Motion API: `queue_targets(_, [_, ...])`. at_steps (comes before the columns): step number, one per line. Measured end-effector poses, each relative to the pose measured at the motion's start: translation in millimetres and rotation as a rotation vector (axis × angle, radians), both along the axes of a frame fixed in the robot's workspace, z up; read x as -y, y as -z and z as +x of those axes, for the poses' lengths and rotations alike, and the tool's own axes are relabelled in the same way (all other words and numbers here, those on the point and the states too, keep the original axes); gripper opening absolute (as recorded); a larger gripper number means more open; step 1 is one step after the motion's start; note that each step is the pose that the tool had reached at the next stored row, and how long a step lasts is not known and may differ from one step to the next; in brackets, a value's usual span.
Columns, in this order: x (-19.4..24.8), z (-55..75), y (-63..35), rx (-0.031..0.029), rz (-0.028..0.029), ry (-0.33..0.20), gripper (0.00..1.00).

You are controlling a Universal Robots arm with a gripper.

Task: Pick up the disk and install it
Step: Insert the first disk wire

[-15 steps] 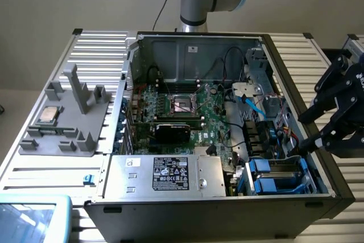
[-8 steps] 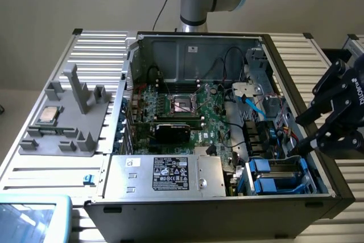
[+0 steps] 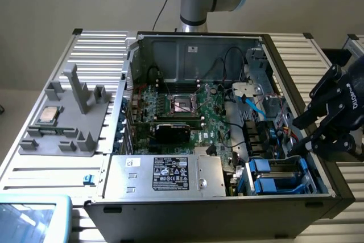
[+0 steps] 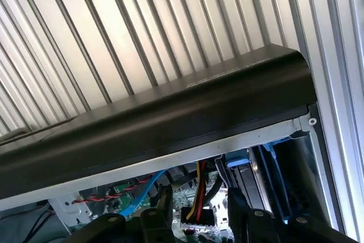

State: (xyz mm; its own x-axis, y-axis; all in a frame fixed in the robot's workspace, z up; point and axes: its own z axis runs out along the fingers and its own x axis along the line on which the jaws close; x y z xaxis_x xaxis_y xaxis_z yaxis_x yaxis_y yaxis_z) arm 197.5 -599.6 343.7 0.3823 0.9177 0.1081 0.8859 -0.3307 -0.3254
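On the exterior view's left a grey fixture [image 3: 62, 135] holds the CPU chip [image 3: 48, 115], well apart from my work. In the middle the open case [image 3: 199, 55] lies on the slatted table [image 3: 96, 44], with the motherboard [image 3: 222, 123] bare and the silver box [image 3: 170, 174] along the near wall. Further right, in the near corner bay, sits what I take to be the disk [image 3: 280, 170]: grey metal between blue rails, low in its slot; I cannot tell whether it is fully seated. At the far right my gripper [image 3: 298, 135] hangs just beside that bay, over the case's side wall; its jaws are partly spread and there is nothing between them.

I judge the step in hand to be reaching for the plug with the red and yellow wires, beside the bay. To do it well I should stay square to the blue rails, so that nothing binds; I should take hold of the plug rather than the wires; and I should keep my fingers [image 4: 165, 203] clear of the other cables [image 4: 198, 192] crowded beside the slot.

The exterior view shows the whole layout, and how I stand relative to the bay. The wrist view shows the case's black rim [image 4: 170, 112] close under me, the red and yellow wires beyond my fingertips, and the open gap of my gripper [image 4: 200, 211] with nothing in it.
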Motion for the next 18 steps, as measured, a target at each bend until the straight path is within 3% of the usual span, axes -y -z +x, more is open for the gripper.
queue_targets(8, [0.0, -0.8, 6.4, -0.0075, -0.0002, 0.028, 0.49])
queue_targets(9, [0.0, -0.8, 7.0, -0.0083, -0.0001, 0.031, 0.42])
queue_targets(13, [0.0, -0.8, 9.2, -0.0111, -0.0001, 0.041, 0.42])
queue_targets(17, [0.0, -0.8, 11.1, -0.0139, -0.0001, 0.049, 0.26])
queue_targets(18, [0.0, -0.8, 11.5, -0.0144, 0.0000, 0.051, 0.26])
